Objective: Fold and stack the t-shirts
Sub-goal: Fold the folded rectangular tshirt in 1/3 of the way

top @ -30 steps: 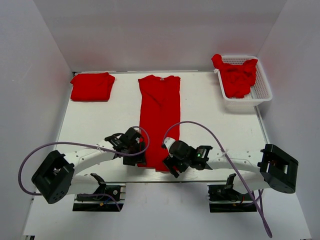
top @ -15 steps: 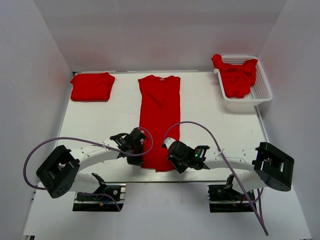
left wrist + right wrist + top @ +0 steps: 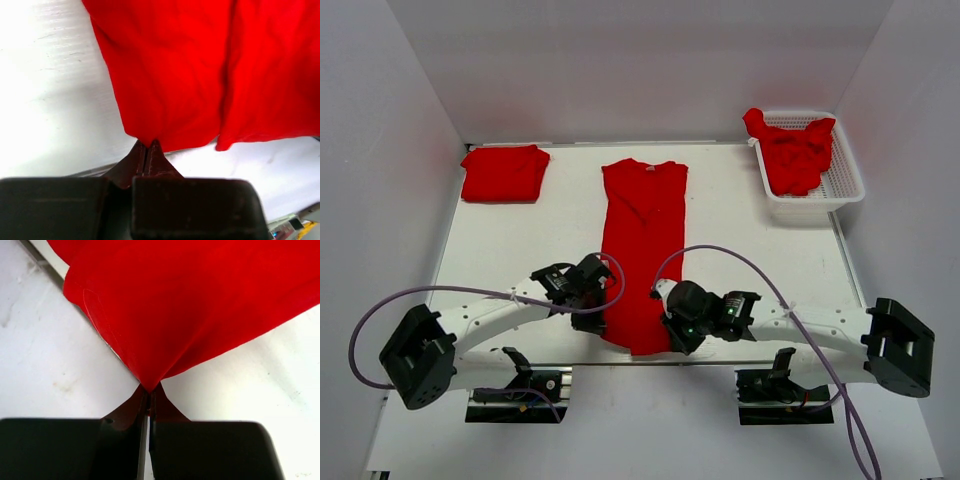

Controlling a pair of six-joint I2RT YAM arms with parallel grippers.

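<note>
A red t-shirt [image 3: 642, 250], folded into a long narrow strip, lies down the middle of the table with its collar at the far end. My left gripper [image 3: 603, 322] is shut on the shirt's near left corner [image 3: 145, 137]. At the near right corner [image 3: 150, 380] my right gripper [image 3: 665, 335] is shut on the same shirt. Both corners are pinched between dark fingertips and lifted a little off the table. A folded red t-shirt [image 3: 504, 172] lies at the far left. More red t-shirts [image 3: 795, 150] are heaped in the white basket [image 3: 842, 185].
The white mesh basket stands at the far right of the table. White walls close in the left, right and back. The table's near edge [image 3: 620, 362] runs just below the held hem, with the arm bases under it.
Both grippers have shut on the near corners of the middle shirt. The shirt has been dragged a little toward the near edge, and its near hem now sits lower and narrower.
</note>
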